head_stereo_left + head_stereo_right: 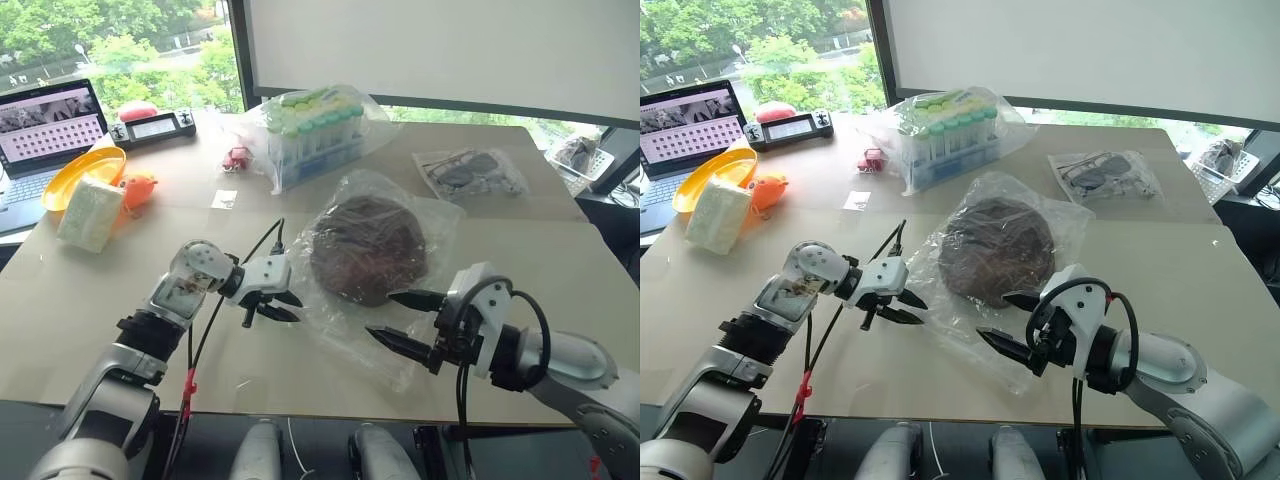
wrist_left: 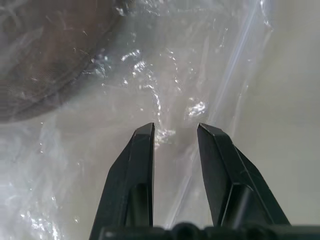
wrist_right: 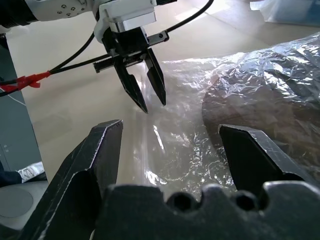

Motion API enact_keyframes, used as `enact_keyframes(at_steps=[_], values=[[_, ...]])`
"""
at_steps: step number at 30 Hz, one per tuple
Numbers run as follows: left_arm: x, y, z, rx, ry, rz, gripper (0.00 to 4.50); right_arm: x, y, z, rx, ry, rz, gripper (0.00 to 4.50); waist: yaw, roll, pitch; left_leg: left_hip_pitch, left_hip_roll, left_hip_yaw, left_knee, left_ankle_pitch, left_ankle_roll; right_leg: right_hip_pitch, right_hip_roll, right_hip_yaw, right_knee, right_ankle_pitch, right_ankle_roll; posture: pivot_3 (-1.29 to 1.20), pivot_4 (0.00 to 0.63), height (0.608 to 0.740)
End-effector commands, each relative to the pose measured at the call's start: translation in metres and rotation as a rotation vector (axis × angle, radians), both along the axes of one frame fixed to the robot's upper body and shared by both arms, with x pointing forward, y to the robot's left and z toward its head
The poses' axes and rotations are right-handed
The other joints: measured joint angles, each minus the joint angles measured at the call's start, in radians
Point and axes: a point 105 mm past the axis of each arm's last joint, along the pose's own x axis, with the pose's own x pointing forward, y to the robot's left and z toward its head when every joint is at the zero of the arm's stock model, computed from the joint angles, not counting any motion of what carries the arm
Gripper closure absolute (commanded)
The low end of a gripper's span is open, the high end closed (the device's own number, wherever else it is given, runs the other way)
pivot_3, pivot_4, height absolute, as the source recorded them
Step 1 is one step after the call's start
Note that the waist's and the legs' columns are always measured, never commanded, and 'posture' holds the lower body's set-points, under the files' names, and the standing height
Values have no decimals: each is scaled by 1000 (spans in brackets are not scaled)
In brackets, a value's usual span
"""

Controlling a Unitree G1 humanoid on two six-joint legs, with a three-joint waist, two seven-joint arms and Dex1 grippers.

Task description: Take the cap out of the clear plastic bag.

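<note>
Two tools work at one clear plastic bag [image 1: 385, 270] lying flat on the beige desk [image 1: 100, 300], and the cap [image 1: 368, 248], round and brown, sits wholly inside it, toward the far half of the bag. The left tool [image 1: 288, 306] stands at the bag's left edge with its black fingers [image 2: 135, 170] drawn in to a narrow gap; the left wrist view shows crinkled film running between and just past the tips, but I cannot tell whether they pinch it. The right tool [image 1: 400, 318] hangs over the bag's right side with its fingers spread wide and nothing between them. The right wrist view looks across the film at the left tool [image 3: 145, 92], tips down on the plastic beside the cap's rim [image 3: 260, 107].

Farther back lie a bag of green-capped tubes [image 1: 310, 130], a small bag with dark glasses [image 1: 468, 172], a white folded cloth block [image 1: 90, 212] against an orange bowl [image 1: 75, 172], a laptop [image 1: 45, 130] and a controller [image 1: 152, 127]. No writing on any of them can be read.
</note>
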Motion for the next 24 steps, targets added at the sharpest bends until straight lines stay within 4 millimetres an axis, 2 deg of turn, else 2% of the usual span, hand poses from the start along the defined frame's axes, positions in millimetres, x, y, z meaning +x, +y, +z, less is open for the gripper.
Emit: enact_keyframes(at_steps=[1,3,4,6,8,12,13,15,18,21,24], values=[[9,3,35,-111,-59,39,3100,-4,3,10,11,-56,11,776,0,0,0,0,0,0,0,0,0,0,0,0,0,0,0,0,150,740],[5,11,39,-123,-66,42,3100,-4,3,10,10,-56,8,776,-3,0,0,0,0,0,0,0,0,0,0,0,0,0,0,0,150,740],[1,16,41,-120,-67,35,2582,-4,2,9,9,-55,6,776,-8,0,0,0,0,0,0,0,0,0,0,0,0,0,0,0,150,740],[-4,23,41,-109,-66,29,2127,-4,2,9,9,-55,5,776,-13,0,0,0,0,0,-1,0,0,-1,0,0,0,0,0,0,150,740],[-10,32,37,-65,-72,15,2127,-4,1,8,12,-52,4,776,-14,0,0,1,0,0,-1,0,0,0,0,0,0,0,-1,0,150,740],[-3,40,39,-59,-140,61,2127,0,0,7,16,-56,-9,776,-6,0,0,1,0,0,0,0,0,0,0,0,0,0,0,0,150,740],[-3,42,39,-59,-146,62,1647,1,1,6,16,-57,-8,776,-1,0,0,1,0,0,0,0,0,0,0,0,0,0,0,0,150,740],[-6,48,35,-29,-166,52,1132,1,1,6,18,-57,-5,776,0,0,0,1,0,0,0,0,0,0,0,0,0,0,0,0,150,740],[-11,54,23,21,-198,27,89,1,2,5,21,-54,-3,776,-3,0,0,1,0,1,-1,0,0,0,0,0,0,1,-1,0,150,740],[-15,50,10,43,-242,-5,89,2,2,3,19,-51,-7,776,-2,0,0,1,1,1,-1,0,0,0,0,0,0,1,-2,0,150,740],[-9,42,6,35,-324,0,89,2,2,3,18,-51,-8,776,1,0,0,1,1,1,0,0,0,0,0,0,0,1,-2,0,150,740]])
